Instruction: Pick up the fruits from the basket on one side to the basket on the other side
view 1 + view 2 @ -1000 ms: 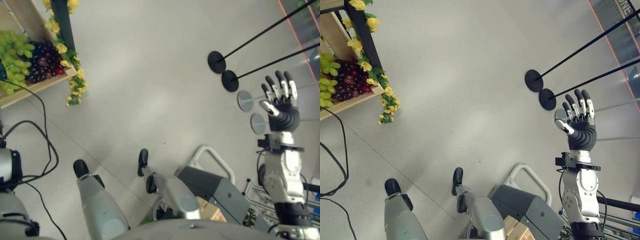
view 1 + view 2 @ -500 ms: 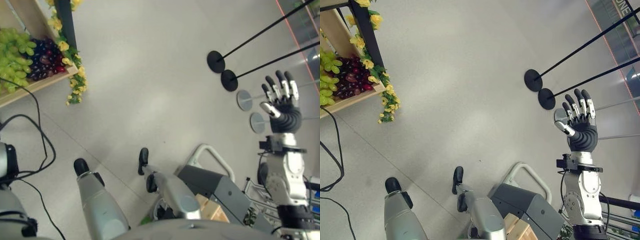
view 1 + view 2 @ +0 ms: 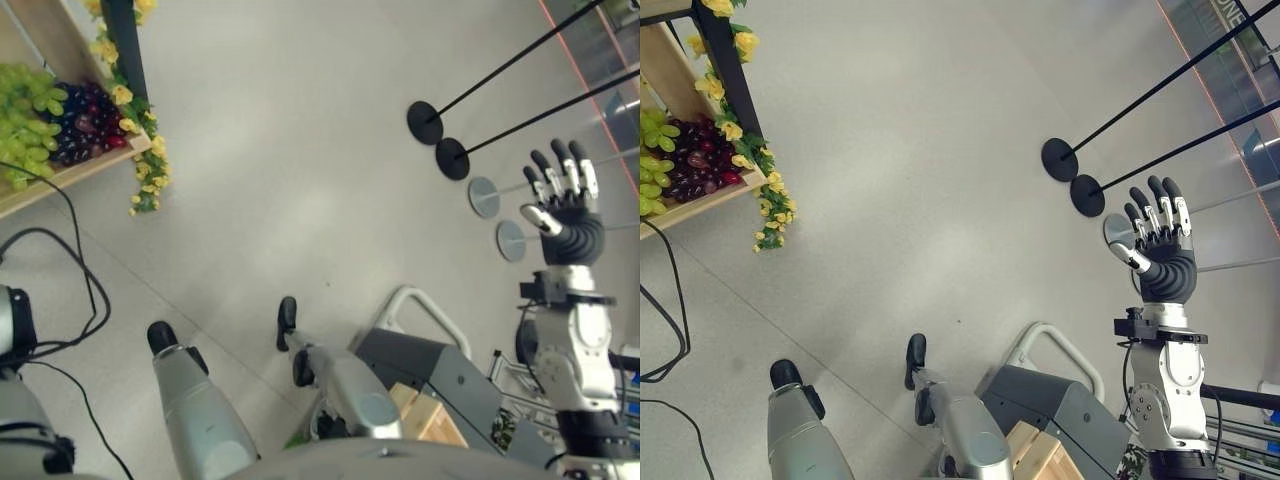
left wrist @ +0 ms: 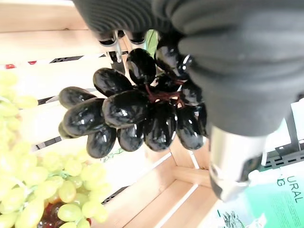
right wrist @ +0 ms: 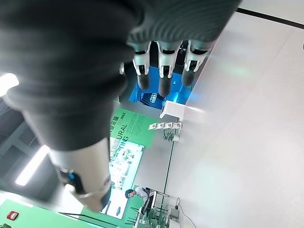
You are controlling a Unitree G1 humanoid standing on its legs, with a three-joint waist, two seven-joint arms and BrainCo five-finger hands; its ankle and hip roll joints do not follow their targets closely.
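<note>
Black grapes [image 4: 142, 114] are in one bunch at my left hand [image 4: 228, 61], whose fingers are spread open in the left wrist view, above a wooden crate [image 4: 161, 190] with green grapes [image 4: 42, 190] at lower left. In the head views, a wooden shelf [image 3: 75, 172] at upper left carries green grapes and dark red grapes [image 3: 85, 120], edged with yellow artificial flowers [image 3: 145, 170]. My right hand [image 3: 1160, 250] is raised at the frame's right, fingers straight and spread, holding nothing, over the grey floor [image 3: 920, 180] near black round stand bases [image 3: 1072, 178]. Print on green signs in the wrist views I leave unread
</note>
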